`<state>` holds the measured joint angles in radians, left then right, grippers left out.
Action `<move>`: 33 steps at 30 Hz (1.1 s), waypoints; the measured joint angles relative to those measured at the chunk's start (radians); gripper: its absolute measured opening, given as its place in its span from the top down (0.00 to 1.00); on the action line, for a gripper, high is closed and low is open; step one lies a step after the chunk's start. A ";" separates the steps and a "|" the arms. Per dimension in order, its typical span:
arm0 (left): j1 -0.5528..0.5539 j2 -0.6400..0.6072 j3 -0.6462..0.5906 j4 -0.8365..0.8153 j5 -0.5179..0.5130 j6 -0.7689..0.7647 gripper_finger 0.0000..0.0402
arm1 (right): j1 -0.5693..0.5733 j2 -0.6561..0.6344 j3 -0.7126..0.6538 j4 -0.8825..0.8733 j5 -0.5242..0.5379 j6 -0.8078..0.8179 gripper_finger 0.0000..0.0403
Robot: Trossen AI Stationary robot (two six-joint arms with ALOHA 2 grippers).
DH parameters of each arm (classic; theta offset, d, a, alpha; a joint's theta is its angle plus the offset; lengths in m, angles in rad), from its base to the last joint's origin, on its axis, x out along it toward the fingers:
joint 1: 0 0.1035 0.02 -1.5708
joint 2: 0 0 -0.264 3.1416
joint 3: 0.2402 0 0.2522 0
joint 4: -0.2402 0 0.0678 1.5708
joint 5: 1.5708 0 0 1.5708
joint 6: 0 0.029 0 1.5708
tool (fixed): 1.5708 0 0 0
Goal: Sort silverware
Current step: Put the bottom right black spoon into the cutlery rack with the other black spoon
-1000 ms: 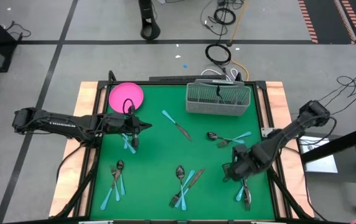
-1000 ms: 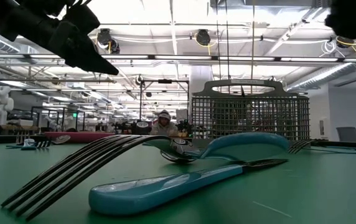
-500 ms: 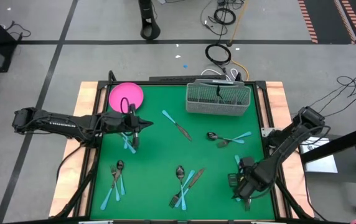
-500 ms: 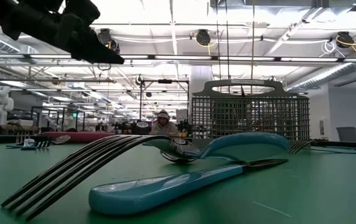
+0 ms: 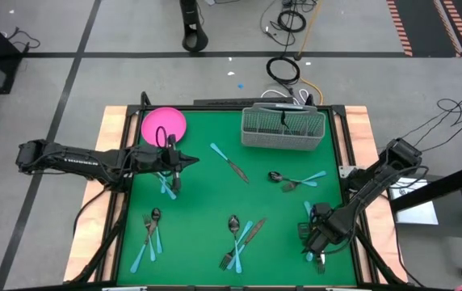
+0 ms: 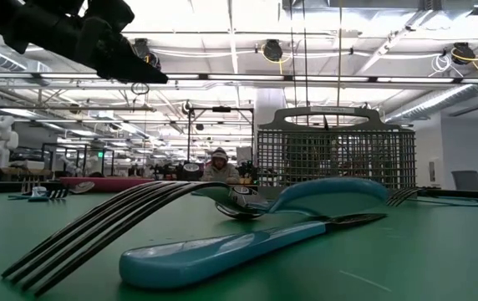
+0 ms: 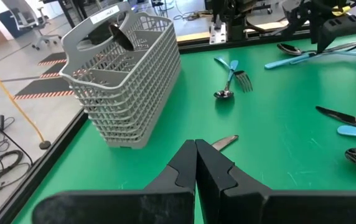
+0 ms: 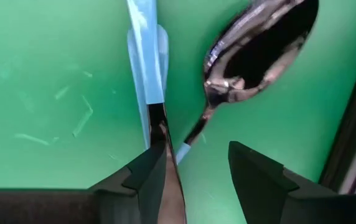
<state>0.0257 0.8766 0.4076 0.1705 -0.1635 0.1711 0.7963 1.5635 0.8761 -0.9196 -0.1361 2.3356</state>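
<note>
I can read no writing: the basket's (image 5: pixel 283 128) handle label in my left wrist view is too small to make out. The basket stands at the far edge of the green table (image 5: pixel 207 194), and I see one dark utensil head poking up inside it (image 7: pixel 121 37); the rest of its compartments I cannot judge. The pink plate (image 5: pixel 164 124) sits at the far left corner, with my left arm's cable loop passing above it.

The silverware is scattered in clusters: a knife (image 5: pixel 229 162) mid-table, a spoon and fork (image 5: pixel 294 179) right of centre, a pile (image 5: pixel 241 234) near the front middle, another (image 5: pixel 149 233) at front left, a pair (image 5: pixel 165 184) under my left arm, and a few pieces (image 5: pixel 315 249) at front right.

My right gripper (image 5: pixel 316 242) is down over that front-right cluster with its jaws partly open. In its wrist view a light blue handle (image 8: pixel 145 56) runs up against one finger (image 8: pixel 156 174), and a spoon (image 8: pixel 252 46) lies just beside it, its neck pointing into the gap between the fingers. Nothing is gripped.

My left gripper (image 5: pixel 174 179) hangs above the table near the plate, fingers (image 7: pixel 184 168) pressed together on nothing.
</note>
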 joint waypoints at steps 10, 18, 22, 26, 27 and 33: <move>0.000 0.000 0.000 0.000 0.005 0.000 1.00 | -0.003 -0.003 0.000 -0.018 0.000 -0.003 0.59; 0.000 0.000 0.000 0.001 0.006 0.000 1.00 | -0.003 -0.055 0.061 -0.154 0.006 -0.002 0.59; 0.000 0.000 0.000 0.001 0.006 0.000 1.00 | -0.005 -0.049 0.050 -0.171 0.006 -0.001 0.59; 0.000 0.000 0.001 0.001 0.005 -0.001 1.00 | -0.010 -0.047 0.006 -0.119 0.007 0.004 0.59; 0.000 0.000 0.001 0.001 0.005 -0.001 1.00 | -0.010 -0.047 -0.006 -0.107 0.008 0.005 0.59; 0.000 0.000 0.001 0.001 0.005 -0.006 1.00 | -0.019 -0.047 -0.049 -0.011 0.016 0.005 0.59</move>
<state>0.0259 0.8768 0.4084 0.1719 -0.1585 0.1646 0.7773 1.5166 0.8267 -0.9309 -0.1201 2.3410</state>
